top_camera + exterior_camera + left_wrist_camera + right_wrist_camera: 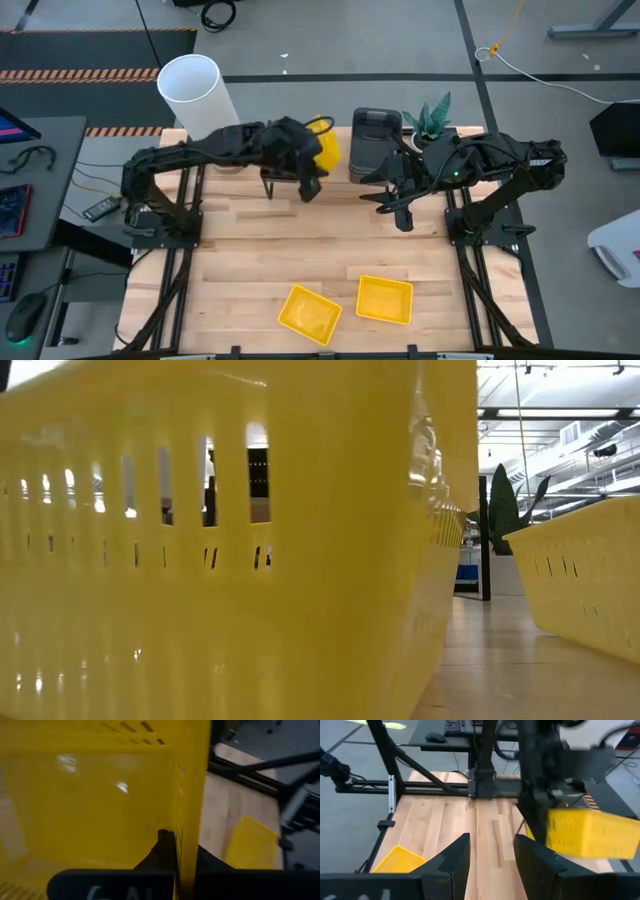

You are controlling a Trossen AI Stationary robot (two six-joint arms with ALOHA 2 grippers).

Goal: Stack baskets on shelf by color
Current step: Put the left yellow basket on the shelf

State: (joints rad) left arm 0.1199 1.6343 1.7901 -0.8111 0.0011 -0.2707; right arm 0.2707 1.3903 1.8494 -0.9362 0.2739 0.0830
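So the left pincer (312,180) is clamped on the side wall of a bright yellow slotted plastic basket (326,146), holding it up at the far side of the pale plank tabletop (250,260), left of a dark grey plastic basket stack (374,140). The right pincer (398,212) hangs empty near the middle, fingers parted. Two more shallow yellow rectangular baskets sit empty at the near edge, one (310,312) tilted, the other (385,299) just right of it. A white tube (195,92) stands far left.
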